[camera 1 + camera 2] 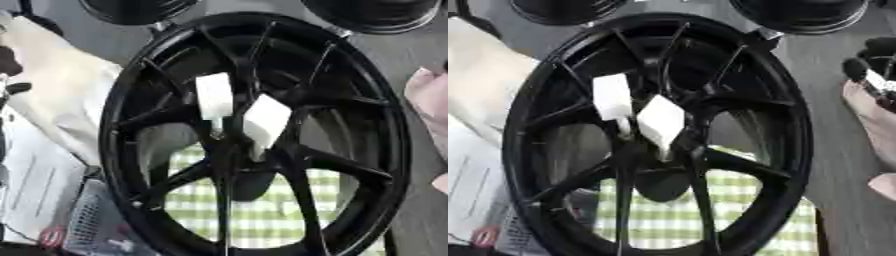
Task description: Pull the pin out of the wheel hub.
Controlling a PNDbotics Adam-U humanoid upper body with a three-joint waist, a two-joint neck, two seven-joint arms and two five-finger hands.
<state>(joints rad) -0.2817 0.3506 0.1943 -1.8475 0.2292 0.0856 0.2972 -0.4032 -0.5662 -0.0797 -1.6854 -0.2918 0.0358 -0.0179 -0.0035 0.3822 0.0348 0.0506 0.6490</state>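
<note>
A large black wheel hub (122,150) with thin spokes lies flat and fills both views. Two white chunky blocks (215,96) (265,119) sit side by side at its centre, where the spokes meet. A short pale stub (216,131) shows just below them; I cannot make out whether it is the pin. At the right edge of the right eye view a black shape with a white stripe (874,70) looks like my right hand, apart from the wheel. Its grip is hidden. My left hand does not show.
A green-and-white checked cloth (262,215) lies under the lower spokes. A pink soft thing (430,97) sits at the right edge. Two more black rims (802,12) (566,10) lie at the back. Pale cloth (52,85) and papers (31,190) lie on the left.
</note>
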